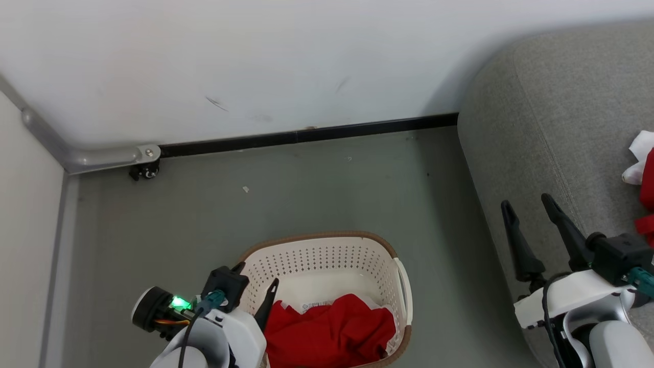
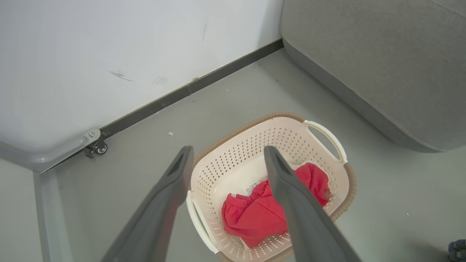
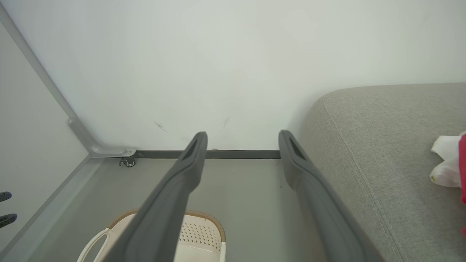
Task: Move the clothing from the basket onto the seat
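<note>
Left gripper is the near one: lower left of the head view, jaws spread, nothing held, tips by the basket rim. Red clothing lies bunched on the basket floor, lower centre of the left wrist view, below and beyond the jaws. The heap runs lower left to upper right in that frame.

Right gripper, jaws also spread and empty, is at lower right over the seat edge, well apart from the basket. One red-and-white piece lies on the seat at the right edge.

Likely next: left drops in.
</note>
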{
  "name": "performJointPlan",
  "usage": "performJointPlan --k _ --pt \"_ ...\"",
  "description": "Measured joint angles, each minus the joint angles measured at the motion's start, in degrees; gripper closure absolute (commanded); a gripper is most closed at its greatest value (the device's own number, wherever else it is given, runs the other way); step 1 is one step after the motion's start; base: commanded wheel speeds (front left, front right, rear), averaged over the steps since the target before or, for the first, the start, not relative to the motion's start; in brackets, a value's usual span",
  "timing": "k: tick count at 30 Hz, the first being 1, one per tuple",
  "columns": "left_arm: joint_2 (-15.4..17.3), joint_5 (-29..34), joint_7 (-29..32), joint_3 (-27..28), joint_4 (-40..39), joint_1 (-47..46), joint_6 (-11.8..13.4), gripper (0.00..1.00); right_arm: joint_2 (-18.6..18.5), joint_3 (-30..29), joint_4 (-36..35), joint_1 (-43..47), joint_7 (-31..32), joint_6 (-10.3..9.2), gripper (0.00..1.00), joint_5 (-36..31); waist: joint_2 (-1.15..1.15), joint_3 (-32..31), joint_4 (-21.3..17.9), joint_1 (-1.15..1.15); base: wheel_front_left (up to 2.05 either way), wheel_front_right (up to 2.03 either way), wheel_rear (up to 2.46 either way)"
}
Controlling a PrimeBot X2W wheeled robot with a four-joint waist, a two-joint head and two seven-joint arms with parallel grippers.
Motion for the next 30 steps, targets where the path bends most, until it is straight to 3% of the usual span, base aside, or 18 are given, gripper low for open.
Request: performJointPlan --k 11,30 --pt "-3.8 3.8 2.6 -5.7 6.3 -5.3 -4.4 0.00 0.0 -1.4 -2.9 -3.9 0.0 0.00 0.00 0.0 0.00 6.8 -2.4 0.00 0.00 0.00 0.00" --pt "-5.1 8.9 3.6 -9.3 17.4 -13.4 -9.0 0.00 0.0 -0.7 -5.2 -14.6 -1.1 0.00 0.00 1.0 0.00 19.7 -7.6 0.00 0.00 0.00 0.00"
